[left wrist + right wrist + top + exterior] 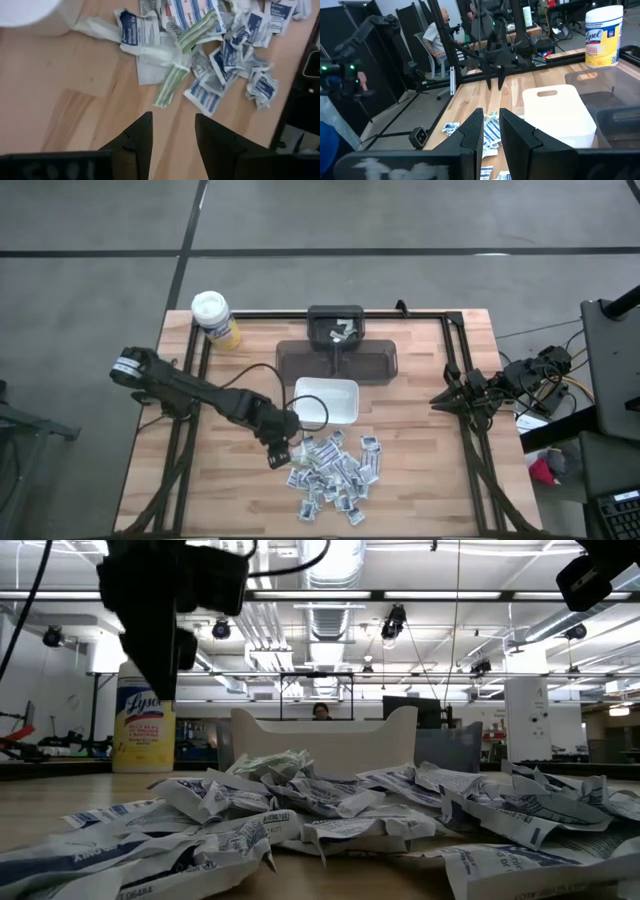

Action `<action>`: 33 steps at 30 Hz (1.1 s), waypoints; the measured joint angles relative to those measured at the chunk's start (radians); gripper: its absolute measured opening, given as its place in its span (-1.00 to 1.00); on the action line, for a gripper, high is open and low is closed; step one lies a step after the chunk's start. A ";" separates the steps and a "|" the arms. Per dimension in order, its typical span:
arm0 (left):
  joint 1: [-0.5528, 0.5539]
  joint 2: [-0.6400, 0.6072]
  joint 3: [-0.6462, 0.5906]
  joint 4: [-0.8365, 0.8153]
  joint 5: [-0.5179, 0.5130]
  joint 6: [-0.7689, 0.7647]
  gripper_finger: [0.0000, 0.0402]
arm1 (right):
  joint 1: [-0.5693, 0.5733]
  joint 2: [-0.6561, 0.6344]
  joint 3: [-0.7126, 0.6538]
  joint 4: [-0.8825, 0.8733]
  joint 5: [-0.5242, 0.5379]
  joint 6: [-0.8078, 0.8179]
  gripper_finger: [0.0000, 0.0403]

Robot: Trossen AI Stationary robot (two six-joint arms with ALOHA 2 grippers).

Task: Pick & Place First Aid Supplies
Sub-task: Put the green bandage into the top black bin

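A: The overhead camera is looking straight down on the whole wooden table (pixel 420 470), and the low one is sitting at tabletop level, right up against the packets (pixel 330 810).

B: The left wrist camera is peering down past its fingers (pixel 137 140) at that pile; the right wrist camera is facing across the table, sharing the white dish (pixel 559 112) with the overhead view.

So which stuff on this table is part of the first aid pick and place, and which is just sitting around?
Job:
first aid packets
white dish
left gripper, open beside the pile

Lying about:
yellow canister
dark tray
right gripper, waiting at the table's right edge
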 joint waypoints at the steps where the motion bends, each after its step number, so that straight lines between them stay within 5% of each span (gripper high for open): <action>1: -0.001 0.001 -0.021 0.032 -0.003 0.001 -0.30 | 0.000 0.000 0.000 0.000 0.000 0.000 -0.71; 10: -0.041 0.034 -0.072 0.152 -0.075 -0.016 -0.30 | 0.000 0.000 0.000 0.000 0.000 0.000 -0.71; 18: -0.123 0.078 -0.039 0.155 -0.188 -0.028 -0.30 | 0.000 0.000 0.000 0.000 0.000 -0.001 -0.71; 33: -0.156 0.229 0.038 0.074 -0.246 -0.077 -0.30 | 0.000 0.000 0.000 0.001 0.000 -0.001 -0.71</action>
